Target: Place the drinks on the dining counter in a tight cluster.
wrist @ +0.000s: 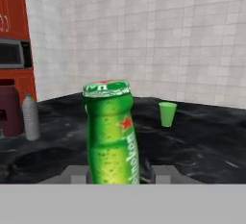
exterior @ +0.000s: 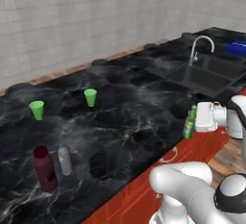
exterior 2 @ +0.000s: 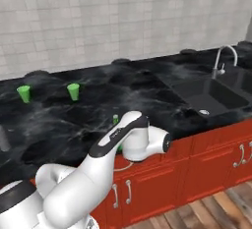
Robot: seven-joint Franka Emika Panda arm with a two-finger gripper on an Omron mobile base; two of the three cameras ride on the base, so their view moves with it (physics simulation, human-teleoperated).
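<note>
Left base view: we see the gripper [exterior: 194, 120] closed on the green bottle [exterior: 189, 123], upright at the front edge of the dining counter [exterior: 125, 122], near the sink [exterior: 204, 76]. The dark-red bottle [exterior: 44, 168] and the clear bottle [exterior: 64, 159] stand just beside each other near the front left edge, well apart from the green one. Two green cups [exterior: 37, 109] sit toward the back edge.

Right base view: we find the green bottle's [exterior 2: 116, 121] top just behind the arm, near the front edge.

Hand view: the green bottle [wrist: 111, 131] stands between the fingers [wrist: 163, 174]; dark-red bottle [wrist: 10, 107] and clear bottle [wrist: 30, 117] at far left
</note>
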